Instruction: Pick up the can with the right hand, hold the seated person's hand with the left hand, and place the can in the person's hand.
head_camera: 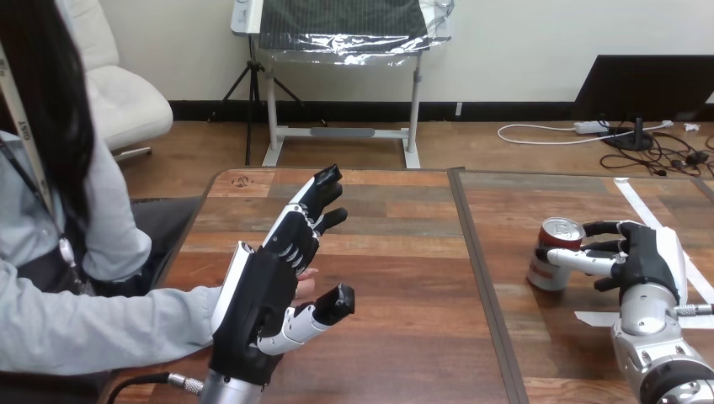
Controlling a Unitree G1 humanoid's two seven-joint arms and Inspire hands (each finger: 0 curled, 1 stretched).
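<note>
The person's grey sleeve [101,328] reaches in over the table's [404,252] left edge. The person's hand [306,282] lies behind the robot's left hand [257,303], with just its fingertips peeping out beside the palm. The left hand is raised and spread, its fingers straight and pointing up and away and its thumb out to the right. Nothing is curled round the person's hand, and I cannot tell whether the two touch. Bare wood runs from there to the seam [480,278] down the middle of the table. Just right of the seam is the can [551,251], leaning slightly with its base at the tabletop. The right hand [644,261] is wrapped round the can, thumb across the front and fingers behind. White tape [640,210] lies beyond that hand, near the right edge.
</note>
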